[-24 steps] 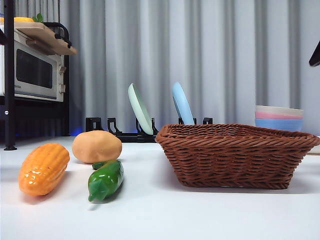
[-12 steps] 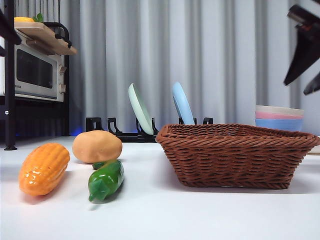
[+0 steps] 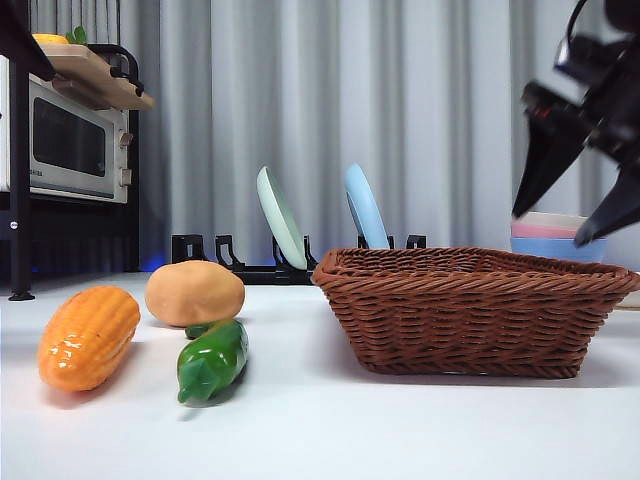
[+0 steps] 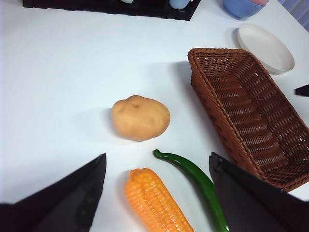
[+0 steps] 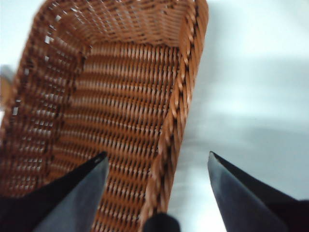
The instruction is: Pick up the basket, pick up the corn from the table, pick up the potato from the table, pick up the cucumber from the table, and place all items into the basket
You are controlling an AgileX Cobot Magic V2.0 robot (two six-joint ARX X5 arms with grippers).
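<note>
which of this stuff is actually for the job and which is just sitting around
For the job: basket, corn, potato, cucumber, with the right gripper open above the basket.

Just lying about: microwave, plate rack with two plates, stacked bowls, white dish.

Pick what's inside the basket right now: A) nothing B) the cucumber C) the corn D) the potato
A: the right wrist view looks straight down into the basket and shows only bare weave, while the corn, potato and cucumber all lie on the table beside it.
</note>
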